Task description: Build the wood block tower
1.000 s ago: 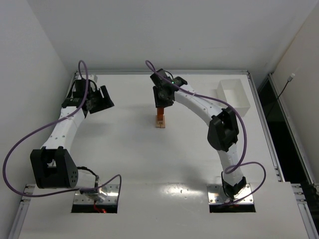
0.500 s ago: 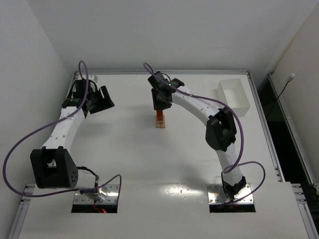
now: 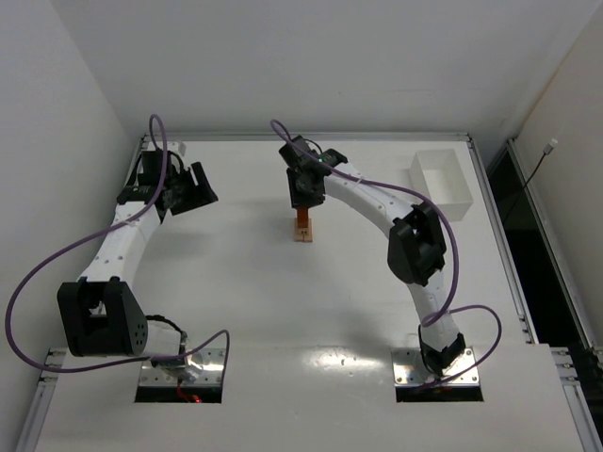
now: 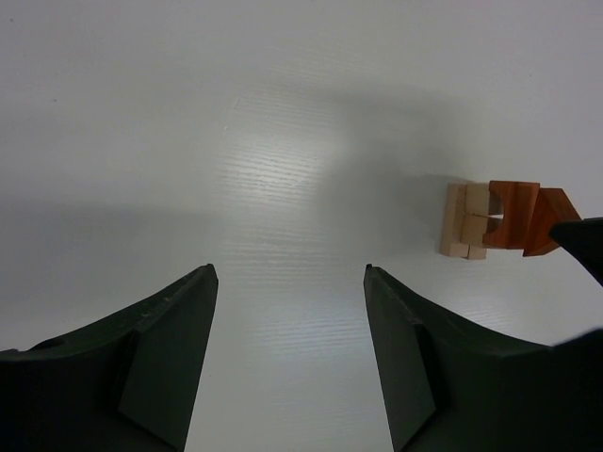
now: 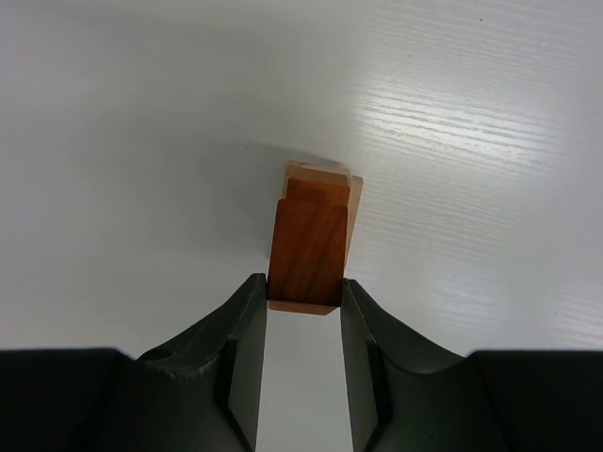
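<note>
The reddish-brown block (image 5: pixel 306 252) atop the tower (image 3: pixel 301 229), at upper centre of the bench (image 3: pixel 236 301), is being pinched by the right jaws. The left jaws are being held spread at upper left.

Right end effector (image 5: pixel 303 287) grips tower (image 3: pixel 302 229) top; flanks free.
</note>
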Tool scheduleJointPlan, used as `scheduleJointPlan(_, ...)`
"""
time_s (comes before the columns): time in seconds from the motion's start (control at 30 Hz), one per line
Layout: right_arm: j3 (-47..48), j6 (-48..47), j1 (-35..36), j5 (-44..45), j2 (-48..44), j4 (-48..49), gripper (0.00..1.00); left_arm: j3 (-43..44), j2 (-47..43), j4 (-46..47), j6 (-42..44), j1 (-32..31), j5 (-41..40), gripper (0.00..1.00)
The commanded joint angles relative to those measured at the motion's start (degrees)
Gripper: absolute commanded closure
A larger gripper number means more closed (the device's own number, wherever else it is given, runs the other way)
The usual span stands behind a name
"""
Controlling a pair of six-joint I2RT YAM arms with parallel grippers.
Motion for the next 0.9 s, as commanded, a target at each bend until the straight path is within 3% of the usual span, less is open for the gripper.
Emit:
scheduleJointPlan(0.0, 0.4, 0.4, -0.2, 1.1, 1.0, 0.7, 1.00, 0.5, -0.5, 1.3, -0.3, -0.4, 0.8, 0.40)
scheduleJointPlan(0.6, 2.5, -0.7, -0.7, 1.1, 2.6, 1.2, 0.99, 0.5, 0.0, 1.8, -0.3, -0.4, 3.0, 0.39)
scheduleJointPlan(0.63, 2.5, -1.2, -0.7, 1.1, 2.6, 1.2, 0.87, 0.5, 0.6, 1.8, -0.3, -0.4, 3.0, 0.39)
scheduleJointPlan(0.73, 2.5, -1.2, -0.7, 0.5, 2.6, 1.8, 0.76, 1.0, 0.6, 1.8, -0.3, -0.4, 3.0, 0.39)
scheduleJointPlan(0.87, 2.5, -1.2, -0.7, -0.1, 2.6, 2.3, 0.48, 1.0, 1.1, 1.8, -0.3, -0.4, 3.7, 0.39)
